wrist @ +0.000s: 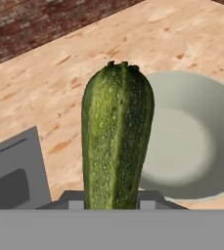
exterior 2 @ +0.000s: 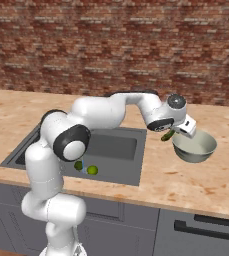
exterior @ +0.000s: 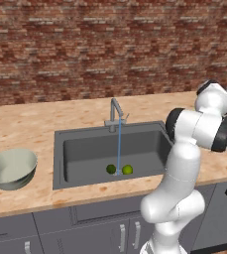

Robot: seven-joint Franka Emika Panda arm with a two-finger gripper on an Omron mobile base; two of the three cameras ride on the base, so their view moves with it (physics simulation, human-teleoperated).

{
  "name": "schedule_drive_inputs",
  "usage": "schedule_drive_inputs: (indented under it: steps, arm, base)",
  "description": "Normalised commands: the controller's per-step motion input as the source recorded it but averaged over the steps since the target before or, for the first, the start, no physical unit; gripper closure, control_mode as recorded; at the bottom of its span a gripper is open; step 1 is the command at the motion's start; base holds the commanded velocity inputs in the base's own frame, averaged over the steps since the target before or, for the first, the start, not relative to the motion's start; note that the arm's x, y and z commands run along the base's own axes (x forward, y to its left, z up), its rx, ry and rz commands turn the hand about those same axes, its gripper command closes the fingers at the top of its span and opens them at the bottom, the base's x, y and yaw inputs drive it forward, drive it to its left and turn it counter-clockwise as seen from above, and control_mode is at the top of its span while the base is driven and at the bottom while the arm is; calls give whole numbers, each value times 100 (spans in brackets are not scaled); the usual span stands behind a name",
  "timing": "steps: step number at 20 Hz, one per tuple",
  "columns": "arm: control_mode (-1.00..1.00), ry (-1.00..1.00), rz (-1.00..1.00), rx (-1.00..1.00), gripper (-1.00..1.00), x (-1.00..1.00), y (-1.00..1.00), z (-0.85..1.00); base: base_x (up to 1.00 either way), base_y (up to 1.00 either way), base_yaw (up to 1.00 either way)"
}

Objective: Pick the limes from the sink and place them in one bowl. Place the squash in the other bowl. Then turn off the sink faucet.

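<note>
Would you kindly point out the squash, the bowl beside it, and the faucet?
squash (wrist: 116, 141): hand view, middle of its body.
bowl (exterior 2: 206, 150): right base view, right rim.
faucet (exterior: 116, 110): left base view, angled spout.

The gripper (exterior 2: 172, 133) holds the squash (exterior 2: 168, 135) beside the bowl (exterior 2: 194, 146).

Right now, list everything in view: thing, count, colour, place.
limes: two, green, on the sink floor by the water stream.
squash: one, dark green, held in the claw, beside the right-hand bowl's rim.
bowls: two, pale grey-green; one on the counter left of the sink, one on the counter right of it.
sink: one, dark grey, set in the counter.
faucet: one, grey, behind the sink, water running.
counter: one, light wood.
wall: one, red brick, behind the counter.
claw: one, shut on the squash.
</note>
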Motion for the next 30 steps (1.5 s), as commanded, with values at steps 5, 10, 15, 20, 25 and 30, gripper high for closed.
schedule_drive_inputs:
  steps: [5,10,15,20,25,30]
  arm:
    - [-100,8,0,4,100,33,-29,-7]
    - [-100,8,0,4,100,34,-27,-7]
    - [-100,1,0,1,100,12,-15,-30]
    - [-100,0,0,0,100,-4,-3,-54]
    - [-100,0,0,0,-100,0,0,-45]
    - [-100,0,0,0,-100,1,-3,-26]
  base:
    - [0,0,0]
    - [0,0,0]
    - [0,0,0]
    - [0,0,0]
    - [0,0,0]
    - [0,0,0]
